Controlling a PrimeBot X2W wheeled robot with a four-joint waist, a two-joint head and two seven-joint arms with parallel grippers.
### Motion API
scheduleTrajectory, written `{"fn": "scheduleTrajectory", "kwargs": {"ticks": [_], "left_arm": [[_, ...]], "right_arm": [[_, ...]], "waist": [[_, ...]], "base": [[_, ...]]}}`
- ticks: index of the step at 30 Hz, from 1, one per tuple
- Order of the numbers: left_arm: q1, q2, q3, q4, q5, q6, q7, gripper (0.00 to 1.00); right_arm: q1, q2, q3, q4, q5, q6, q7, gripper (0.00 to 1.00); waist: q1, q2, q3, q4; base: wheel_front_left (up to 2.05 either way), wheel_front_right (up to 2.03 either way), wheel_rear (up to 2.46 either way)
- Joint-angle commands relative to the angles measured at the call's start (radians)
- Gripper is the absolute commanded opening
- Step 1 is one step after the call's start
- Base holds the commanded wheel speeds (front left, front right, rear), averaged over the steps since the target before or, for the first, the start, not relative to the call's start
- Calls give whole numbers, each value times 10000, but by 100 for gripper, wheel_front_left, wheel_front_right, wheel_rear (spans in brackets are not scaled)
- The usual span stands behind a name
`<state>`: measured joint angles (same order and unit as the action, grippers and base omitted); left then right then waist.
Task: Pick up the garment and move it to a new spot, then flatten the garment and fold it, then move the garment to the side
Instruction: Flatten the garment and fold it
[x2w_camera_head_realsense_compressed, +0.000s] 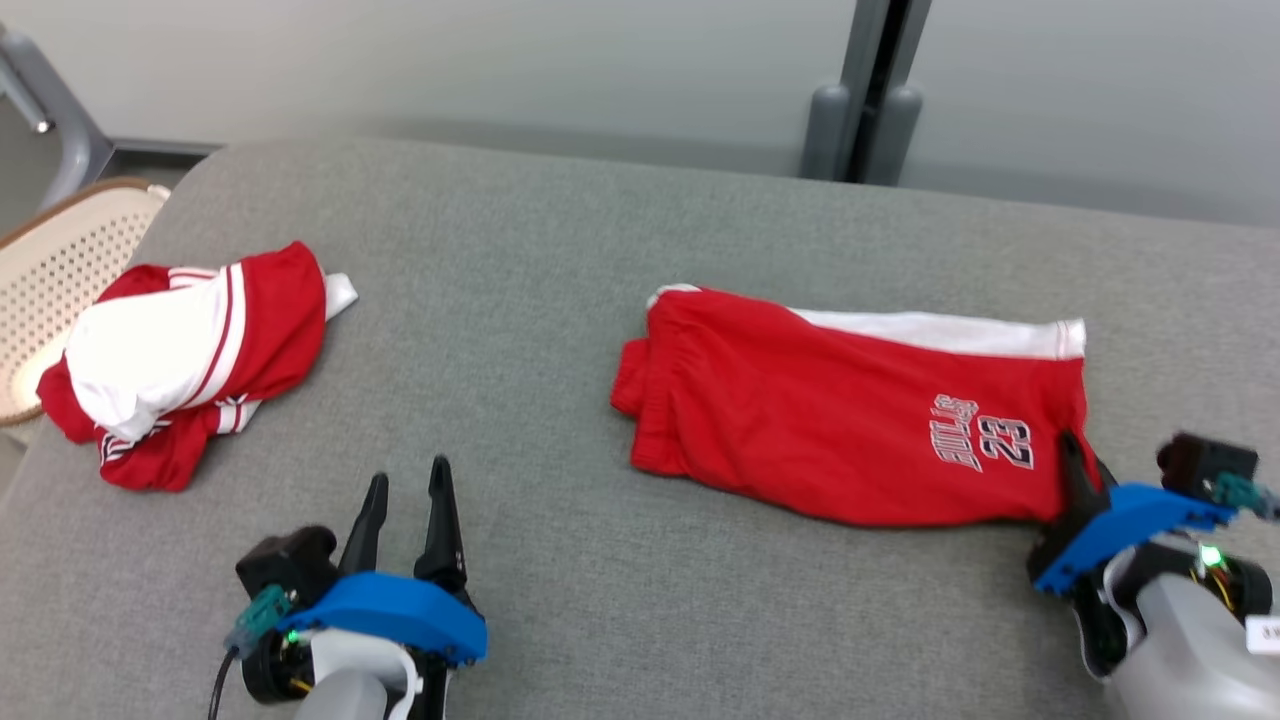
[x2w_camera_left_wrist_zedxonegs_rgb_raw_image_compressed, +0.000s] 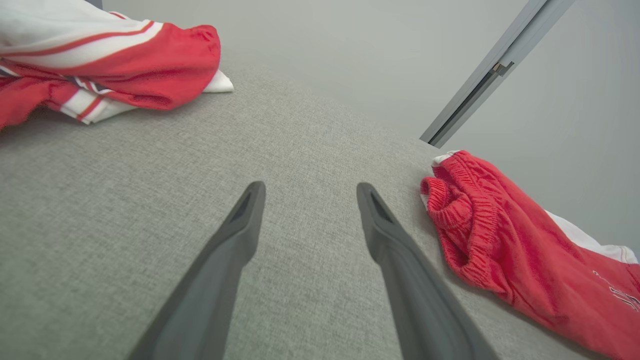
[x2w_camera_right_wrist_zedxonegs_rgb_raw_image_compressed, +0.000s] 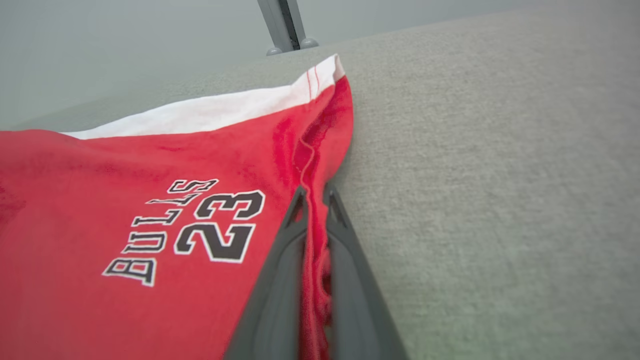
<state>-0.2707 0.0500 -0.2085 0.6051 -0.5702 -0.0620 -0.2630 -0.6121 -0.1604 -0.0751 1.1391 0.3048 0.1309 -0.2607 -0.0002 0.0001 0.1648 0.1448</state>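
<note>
Right wrist view first: what has the right gripper (x2w_camera_right_wrist_zedxonegs_rgb_raw_image_compressed: 315, 192) got?

— Its two dark fingers are pressed together on the hem of the red basketball shorts with a white side stripe and a "BULLS 23" print (x2w_camera_right_wrist_zedxonegs_rgb_raw_image_compressed: 125, 165). A ridge of red cloth stands between them, at the leg-opening edge.

And where do the shorts lie?

— On the grey woven-fabric surface (x2w_camera_head_realsense_compressed: 540, 230), right of middle in the head view. They are spread fairly flat, with the elastic waistband toward the robot's left and the hem toward its right. They look doubled leg over leg, though I cannot tell that for sure.

The left gripper (x2w_camera_head_realsense_compressed: 409, 472)?

— Spread wide and holding nothing, it hovers over bare fabric, near the waistband but apart from it. Well away to its left sits a crumpled red-and-white striped garment (x2w_camera_head_realsense_compressed: 190, 350).

So which step is this?

— The fold, I judge: the cloth is laid out and one corner is pinched. It could equally be the grip for moving it aside; the pictures don't settle that.

What does the next move call for?

— If it's a fold, raise the hem enough to clear and carry it over toward the waistband, keeping the pinch. Only the near corner is held, so the far corner by the white stripe may trail. The left gripper could pin the waistband.
</note>
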Motion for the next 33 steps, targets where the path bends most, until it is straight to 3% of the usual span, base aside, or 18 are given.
{"fn": "scheduleTrajectory", "kwargs": {"ticks": [1,6,11,17,23,24,25,26,30,33], "left_arm": [[343,11,102,-68,66,-36,-26,100],[878,10,78,-326,50,12,-26,100],[1008,13,-197,-397,-68,46,-26,100],[889,13,-513,-276,-148,36,-26,100],[816,13,-771,-79,-105,34,-26,100],[809,13,-782,-47,-73,44,-28,100],[815,11,-790,-6,-54,54,-26,100],[829,13,-770,49,-20,58,-26,100],[893,10,-645,195,191,54,-26,100],[978,5,-458,162,479,60,-26,100]], "right_arm": [[556,-155,0,-206,317,-4,-42,0],[1394,-471,59,-788,920,-2,-52,0],[1164,-469,413,-2203,798,-2,-45,0],[471,357,1559,-3495,715,-1,-45,0],[-44,986,3096,-2925,567,-1,314,0],[-80,1033,3370,-2761,564,-2,354,8],[-86,1048,3609,-2597,605,-2,362,39],[-58,1057,3853,-2445,673,-2,366,100],[307,1076,5253,-2707,1831,-2,257,100],[396,1050,5725,-2714,2166,-2,85,100]], "waist": [[2,-1,-448,-332],[2,-1,-697,-413],[2,-1,-722,-360],[2,-1,-792,52],[2,-1,-783,792],[2,-1,-779,901],[2,-1,-784,997],[2,-1,-791,1064],[2,-1,-878,1107],[2,-1,-997,849]], "base": [[0,0,0],[0,0,0],[0,0,0],[0,0,0],[0,0,0],[0,0,0],[0,0,0],[0,0,0],[0,0,0],[0,0,0]]}}
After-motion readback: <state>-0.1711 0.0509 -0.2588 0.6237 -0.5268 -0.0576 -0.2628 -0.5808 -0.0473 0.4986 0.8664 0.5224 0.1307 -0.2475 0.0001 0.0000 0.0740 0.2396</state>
